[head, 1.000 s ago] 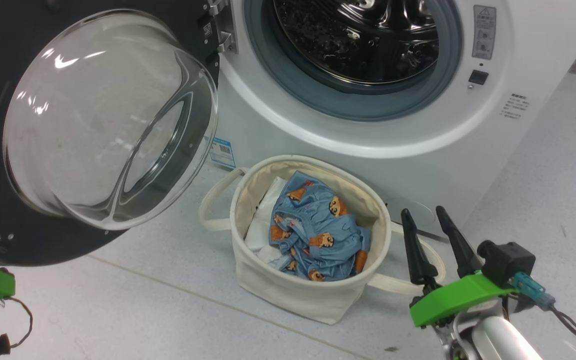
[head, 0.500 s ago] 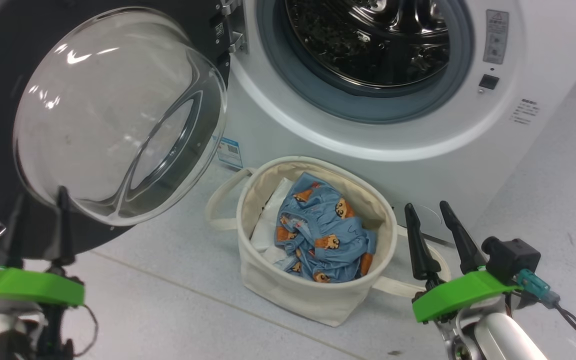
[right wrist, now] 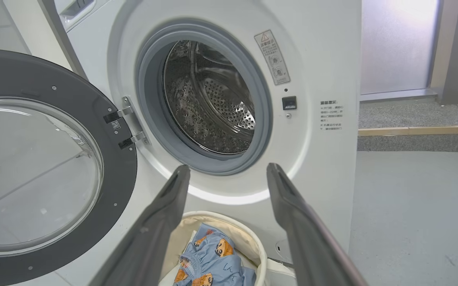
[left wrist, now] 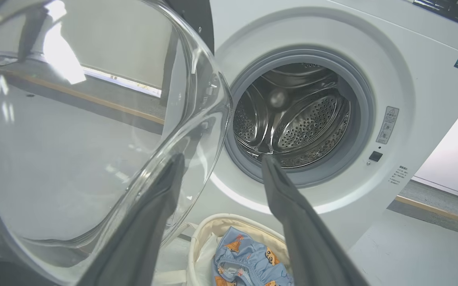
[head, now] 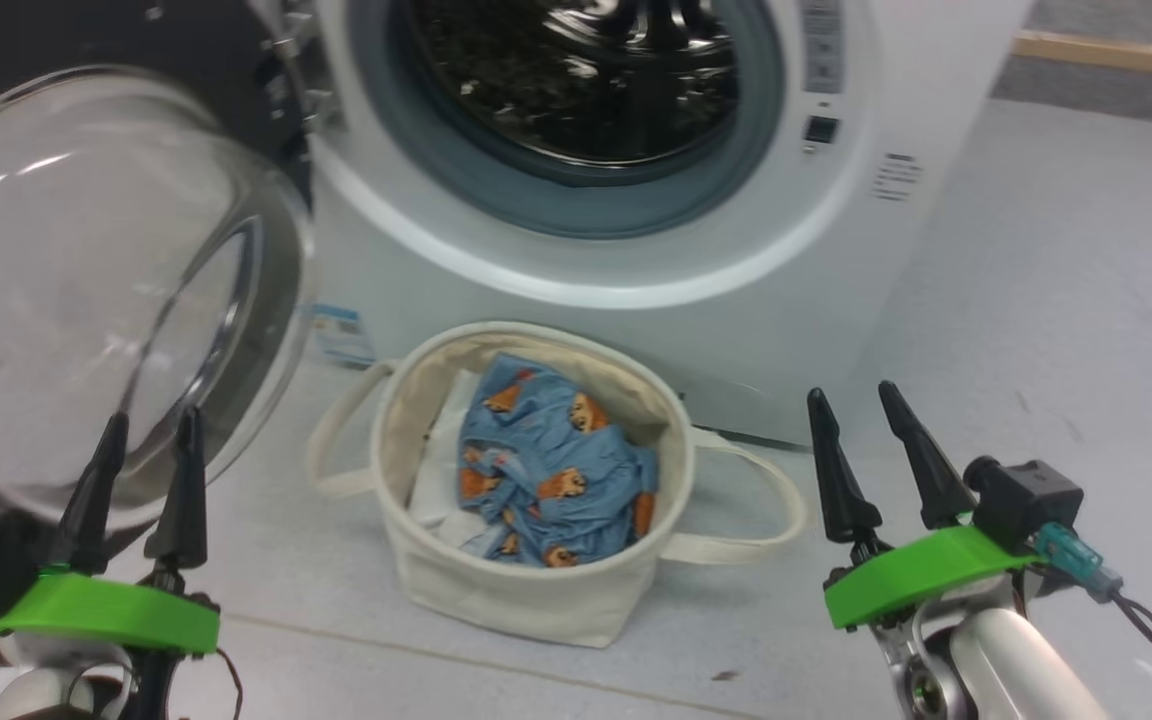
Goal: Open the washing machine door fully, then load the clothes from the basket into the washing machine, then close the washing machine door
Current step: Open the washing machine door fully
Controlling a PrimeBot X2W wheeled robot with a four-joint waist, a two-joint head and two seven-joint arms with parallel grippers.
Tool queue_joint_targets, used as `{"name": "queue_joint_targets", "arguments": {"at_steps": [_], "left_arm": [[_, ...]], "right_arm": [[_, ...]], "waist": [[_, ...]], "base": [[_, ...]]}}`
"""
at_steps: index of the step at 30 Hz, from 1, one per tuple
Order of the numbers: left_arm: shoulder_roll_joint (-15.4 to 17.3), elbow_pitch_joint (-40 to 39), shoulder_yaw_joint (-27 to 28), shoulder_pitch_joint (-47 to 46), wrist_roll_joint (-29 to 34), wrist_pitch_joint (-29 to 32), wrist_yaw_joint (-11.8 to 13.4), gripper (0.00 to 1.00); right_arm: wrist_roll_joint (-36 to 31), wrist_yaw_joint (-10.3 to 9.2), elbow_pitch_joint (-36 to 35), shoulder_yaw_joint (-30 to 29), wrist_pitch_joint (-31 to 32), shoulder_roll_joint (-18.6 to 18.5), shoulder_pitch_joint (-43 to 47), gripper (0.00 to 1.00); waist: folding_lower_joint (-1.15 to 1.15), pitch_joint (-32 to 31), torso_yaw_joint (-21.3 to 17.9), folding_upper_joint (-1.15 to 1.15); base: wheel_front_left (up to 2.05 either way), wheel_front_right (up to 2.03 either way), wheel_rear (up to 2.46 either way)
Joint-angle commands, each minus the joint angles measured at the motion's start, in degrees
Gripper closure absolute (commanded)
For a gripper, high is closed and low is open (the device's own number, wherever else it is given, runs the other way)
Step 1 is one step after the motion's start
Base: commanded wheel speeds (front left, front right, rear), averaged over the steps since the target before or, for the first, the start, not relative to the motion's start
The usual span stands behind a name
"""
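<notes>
Washing machine door (head: 96,290) is swung wide open, hinged at the left of the washing machine (head: 636,250). Its glass bowl is turned toward the head camera. Steel drum (head: 576,70) is exposed and ringed by the grey seal (head: 576,205).

Basket (head: 516,590) is set on the floor (head: 1036,300) just in front of the machine, below the opening. Clothes (head: 546,480) are crumpled inside the basket, with a white cloth (head: 436,470) tucked at their left.

Left gripper (head: 154,416): fingers are spread and nothing is held. It is seen against the lower edge of the glass bowl; contact with the glass cannot be determined.

Right gripper (head: 851,390): fingers are parted and nothing is held. It is raised to the right of the basket, near its right handle and clear of it. Both sets of fingers are pointed toward the machine front.
</notes>
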Motion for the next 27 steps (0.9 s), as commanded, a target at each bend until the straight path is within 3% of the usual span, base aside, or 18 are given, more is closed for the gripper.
{"name": "queue_joint_targets", "arguments": {"at_steps": [1, 7, 13, 27], "left_arm": [[1.7, -2.3, 2.6, -1.6, -0.1, -0.6, 0.4, 0.0], [3.1, -2.4, 2.7, 0.1, 3.8, -3.1, 1.8, 0.0], [2.5, -1.7, 3.2, 1.9, 5.2, -4.2, 1.9, 0.0], [1.2, -1.3, 5.4, 2.0, 5.7, -4.5, 0.6, 0.0]], "right_arm": [[-0.4, 0.03, -1.8, 1.3, -0.7, -0.7, -2.6, 0.0], [-0.8, 0.03, -1.5, 1.7, -0.7, -2.2, -3.5, 0.0], [-1.1, 0.03, 0.5, 1.2, -0.7, -3.6, -3.9, 0.0], [-1.4, 0.03, -0.1, -0.2, -0.7, -5.1, -4.1, 0.0]], "waist": [[0.0, 0.0, -4.0, 0.0], [0.0, -0.6, -10.3, 0.0], [0.0, -0.8, -14.6, 0.0], [0.0, 0.5, -16.4, 0.0]], "base": [[0.0, 0.0, 0.0], [0.0, 0.0, 0.0], [0.0, 0.0, 0.0], [0.0, 0.0, 0.0]]}}
